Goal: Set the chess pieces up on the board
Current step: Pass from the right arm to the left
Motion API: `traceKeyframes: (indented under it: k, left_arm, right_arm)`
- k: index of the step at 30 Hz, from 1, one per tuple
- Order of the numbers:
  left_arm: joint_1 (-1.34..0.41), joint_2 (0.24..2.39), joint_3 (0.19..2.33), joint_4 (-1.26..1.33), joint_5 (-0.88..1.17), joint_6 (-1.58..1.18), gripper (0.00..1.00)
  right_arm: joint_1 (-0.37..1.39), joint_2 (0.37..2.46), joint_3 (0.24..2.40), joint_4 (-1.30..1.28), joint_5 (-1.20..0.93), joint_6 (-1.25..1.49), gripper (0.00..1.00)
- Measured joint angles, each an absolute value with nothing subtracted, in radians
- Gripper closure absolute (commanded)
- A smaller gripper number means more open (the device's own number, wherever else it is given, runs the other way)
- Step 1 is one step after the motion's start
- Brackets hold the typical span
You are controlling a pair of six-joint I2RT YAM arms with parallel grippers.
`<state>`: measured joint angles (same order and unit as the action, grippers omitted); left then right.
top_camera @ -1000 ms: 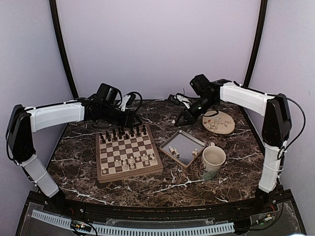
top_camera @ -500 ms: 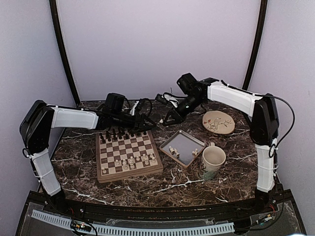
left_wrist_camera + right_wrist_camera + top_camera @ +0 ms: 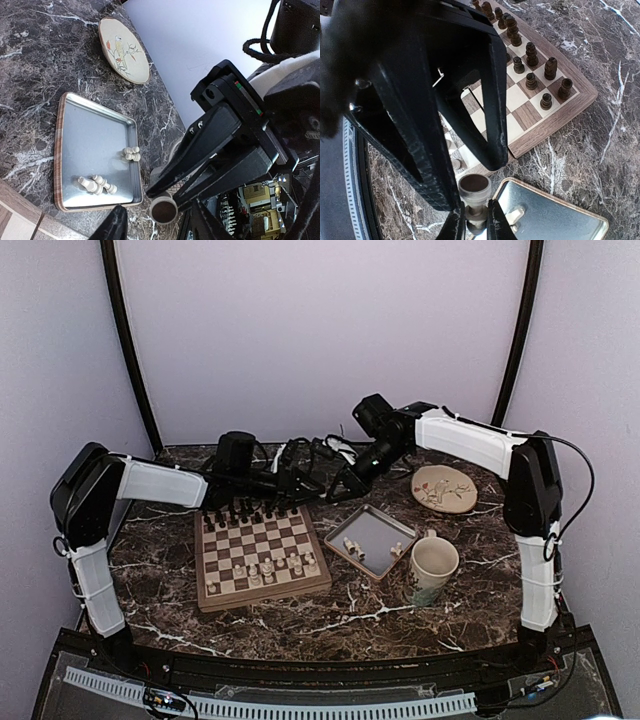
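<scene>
My right gripper (image 3: 347, 478) is shut on a cream-white chess piece (image 3: 475, 192), whose brown felt base faces the camera. The piece hangs above the table behind the gap between the board (image 3: 201, 560) and the tray. My left gripper (image 3: 316, 480) is open, and its fingers (image 3: 492, 100) stand on either side of that piece (image 3: 164, 211). Several cream pieces (image 3: 265, 568) stand on the board's near rows. Dark brown chessmen (image 3: 250, 512) fill the far rows. More cream pieces (image 3: 352, 546) lie in the grey tray (image 3: 378, 528).
A mug (image 3: 432, 568) stands right of the tray, near its front corner. A bird-painted plate (image 3: 444, 488) lies at the back right. The two arms meet over the back middle of the marble table, cables trailing behind them.
Both arms have swung toward each other. The right gripper has moved left with its piece, and the left gripper has moved right until its open fingers flank the piece.
</scene>
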<state>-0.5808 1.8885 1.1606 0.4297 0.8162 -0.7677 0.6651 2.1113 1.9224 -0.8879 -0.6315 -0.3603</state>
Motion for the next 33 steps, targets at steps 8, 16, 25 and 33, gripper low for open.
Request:
traceKeyframes:
  k: [8,16,25,33]
  left_arm:
    - [-0.585,1.897,1.161,0.446,0.83,-0.789,0.65]
    - [-0.589,1.902,1.161,0.464,0.84,-0.8,0.76]
    - [-0.59,1.912,1.149,0.509,0.855,-0.82,0.85]
    - [-0.606,1.882,1.035,0.632,0.774,-0.834,0.85]
  right_arm:
    - [0.671,2.111,1.924,-0.888,-0.633,-0.36,0.94]
    - [0.672,2.111,1.93,-0.895,-0.633,-0.36,0.94]
    - [0.671,2.109,1.93,-0.907,-0.635,-0.36,0.76]
    - [0.566,1.984,1.777,-0.775,-0.781,-0.212,0.61]
